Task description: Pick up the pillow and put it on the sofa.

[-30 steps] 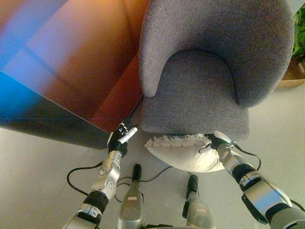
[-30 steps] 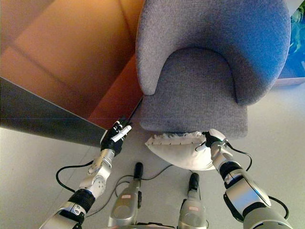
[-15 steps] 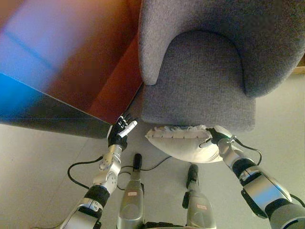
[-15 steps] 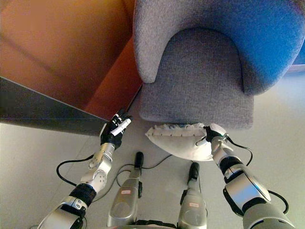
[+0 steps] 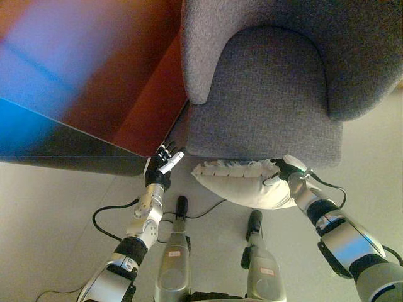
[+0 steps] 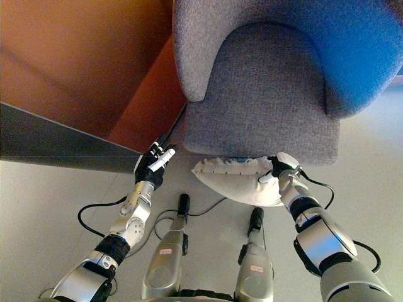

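Pale floor runs under the white pillow [image 5: 242, 187], whose long axis lies nine-to-three just below the grey armchair [image 5: 267, 113]; your right hand [image 5: 288, 176] is still open at its three-o'clock end, your left hand [image 5: 160, 171], fingers straight and empty, sits just off its nine-o'clock tip.

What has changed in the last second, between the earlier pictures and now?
Little has changed. The view has shifted a bit, so the grey sofa fills more of the picture; that is the camera, not the things. The right robot hand is still open around the white pillow's right end, just before the seat's front edge. The left robot hand stays open and empty at the seat's left corner.
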`<state>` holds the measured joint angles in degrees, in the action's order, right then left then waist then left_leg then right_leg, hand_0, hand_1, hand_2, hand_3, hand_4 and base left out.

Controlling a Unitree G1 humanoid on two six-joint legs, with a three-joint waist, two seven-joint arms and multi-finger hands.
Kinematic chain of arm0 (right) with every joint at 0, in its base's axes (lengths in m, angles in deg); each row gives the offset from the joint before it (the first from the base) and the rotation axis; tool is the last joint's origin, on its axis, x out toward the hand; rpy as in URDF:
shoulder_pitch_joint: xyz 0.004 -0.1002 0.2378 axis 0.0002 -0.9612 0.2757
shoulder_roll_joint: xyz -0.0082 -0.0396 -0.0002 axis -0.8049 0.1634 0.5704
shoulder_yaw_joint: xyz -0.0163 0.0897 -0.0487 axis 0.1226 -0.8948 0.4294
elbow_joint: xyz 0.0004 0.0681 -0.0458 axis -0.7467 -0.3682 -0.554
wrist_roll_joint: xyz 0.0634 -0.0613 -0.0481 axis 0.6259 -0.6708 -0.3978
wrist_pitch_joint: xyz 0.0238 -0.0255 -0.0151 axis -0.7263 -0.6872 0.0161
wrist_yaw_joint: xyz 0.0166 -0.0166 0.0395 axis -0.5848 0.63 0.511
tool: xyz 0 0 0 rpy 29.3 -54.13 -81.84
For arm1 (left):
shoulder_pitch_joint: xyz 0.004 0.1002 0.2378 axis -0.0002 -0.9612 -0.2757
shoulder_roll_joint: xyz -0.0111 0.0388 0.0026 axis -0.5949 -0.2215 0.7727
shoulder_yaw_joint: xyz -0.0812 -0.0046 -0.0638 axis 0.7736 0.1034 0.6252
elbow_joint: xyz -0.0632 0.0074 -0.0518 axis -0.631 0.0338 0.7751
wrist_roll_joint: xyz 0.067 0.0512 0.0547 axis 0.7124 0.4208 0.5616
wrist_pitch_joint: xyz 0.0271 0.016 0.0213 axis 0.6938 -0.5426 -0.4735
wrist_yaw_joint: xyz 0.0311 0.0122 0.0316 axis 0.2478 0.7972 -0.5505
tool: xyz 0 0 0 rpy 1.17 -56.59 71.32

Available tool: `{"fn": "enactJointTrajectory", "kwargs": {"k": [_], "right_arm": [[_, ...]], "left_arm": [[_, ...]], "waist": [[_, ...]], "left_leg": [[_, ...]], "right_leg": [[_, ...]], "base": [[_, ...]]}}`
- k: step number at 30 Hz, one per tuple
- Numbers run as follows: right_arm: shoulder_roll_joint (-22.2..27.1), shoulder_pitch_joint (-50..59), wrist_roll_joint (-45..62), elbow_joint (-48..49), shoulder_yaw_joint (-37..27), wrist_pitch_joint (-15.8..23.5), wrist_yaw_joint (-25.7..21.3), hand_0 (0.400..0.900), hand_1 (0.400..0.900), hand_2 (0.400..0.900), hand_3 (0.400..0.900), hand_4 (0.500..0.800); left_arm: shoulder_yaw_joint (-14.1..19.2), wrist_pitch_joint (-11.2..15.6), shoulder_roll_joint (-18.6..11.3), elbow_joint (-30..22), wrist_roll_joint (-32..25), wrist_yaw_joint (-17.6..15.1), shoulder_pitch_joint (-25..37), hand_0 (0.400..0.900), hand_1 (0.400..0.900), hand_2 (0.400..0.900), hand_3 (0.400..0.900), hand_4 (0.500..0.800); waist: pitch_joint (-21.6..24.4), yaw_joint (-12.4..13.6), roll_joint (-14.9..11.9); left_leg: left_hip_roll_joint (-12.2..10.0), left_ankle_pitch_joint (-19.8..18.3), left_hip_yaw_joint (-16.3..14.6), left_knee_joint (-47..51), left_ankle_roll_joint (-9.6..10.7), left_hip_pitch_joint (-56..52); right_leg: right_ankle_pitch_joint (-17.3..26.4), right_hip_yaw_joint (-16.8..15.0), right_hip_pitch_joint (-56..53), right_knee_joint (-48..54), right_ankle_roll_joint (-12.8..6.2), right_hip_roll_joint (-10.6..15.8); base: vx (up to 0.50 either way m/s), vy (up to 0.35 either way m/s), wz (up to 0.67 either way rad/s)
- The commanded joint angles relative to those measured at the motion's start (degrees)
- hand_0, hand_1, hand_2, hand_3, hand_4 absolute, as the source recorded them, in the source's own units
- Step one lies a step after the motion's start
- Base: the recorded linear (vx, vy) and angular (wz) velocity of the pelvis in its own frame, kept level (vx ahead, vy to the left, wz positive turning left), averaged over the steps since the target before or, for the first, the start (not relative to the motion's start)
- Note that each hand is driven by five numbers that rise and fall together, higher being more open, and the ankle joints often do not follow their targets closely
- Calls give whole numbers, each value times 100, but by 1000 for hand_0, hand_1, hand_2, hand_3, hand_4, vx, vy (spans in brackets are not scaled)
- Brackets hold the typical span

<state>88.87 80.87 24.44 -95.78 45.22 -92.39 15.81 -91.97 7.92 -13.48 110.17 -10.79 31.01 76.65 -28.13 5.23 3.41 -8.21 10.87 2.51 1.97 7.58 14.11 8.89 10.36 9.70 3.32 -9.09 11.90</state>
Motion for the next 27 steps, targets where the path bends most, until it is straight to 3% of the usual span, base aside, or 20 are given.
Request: {"fn": "enactJointTrajectory", "kwargs": {"k": [1,10,12,13,14,27], "right_arm": [[475,792,59,-46,297,31,-227,900,900,900,900,800],[479,870,20,-98,338,-83,-66,900,900,900,900,800],[486,892,15,-130,357,-71,-31,745,745,745,745,707],[490,899,13,-137,374,-73,-34,484,484,484,484,551],[490,915,21,-145,384,-75,-39,400,400,400,400,500],[519,971,12,-113,397,-71,-73,400,400,400,400,500]], "left_arm": [[-154,637,-260,-392,-44,28,562,900,900,900,900,800],[-125,685,-264,-442,-27,16,602,900,900,900,900,800],[-129,686,-264,-434,-38,7,642,900,900,900,900,800],[-135,692,-257,-426,-40,-2,656,900,900,900,900,800],[-140,689,-261,-423,-50,-8,673,900,900,900,900,800],[-143,760,-244,-422,-52,-7,725,900,900,900,900,800]], "waist": [[-166,185,-250],[-166,181,-264],[-166,178,-268],[-166,175,-270],[-166,173,-270],[-166,161,-270]], "left_leg": [[15,-635,47,-535,-121,198],[47,-638,30,-566,-139,344],[53,-636,32,-576,-143,365],[60,-640,39,-585,-146,374],[63,-640,42,-592,-146,382],[76,-630,18,-581,-163,457]], "right_leg": [[94,-327,703,-659,-286,527],[123,-334,874,-670,-280,518],[126,-339,896,-676,-278,516],[123,-343,904,-681,-273,512],[123,-346,913,-687,-271,509],[153,-330,1014,-689,-277,510]], "base": [[0,0,0],[0,0,0],[0,0,0],[0,0,0],[0,0,0],[0,0,0]]}}
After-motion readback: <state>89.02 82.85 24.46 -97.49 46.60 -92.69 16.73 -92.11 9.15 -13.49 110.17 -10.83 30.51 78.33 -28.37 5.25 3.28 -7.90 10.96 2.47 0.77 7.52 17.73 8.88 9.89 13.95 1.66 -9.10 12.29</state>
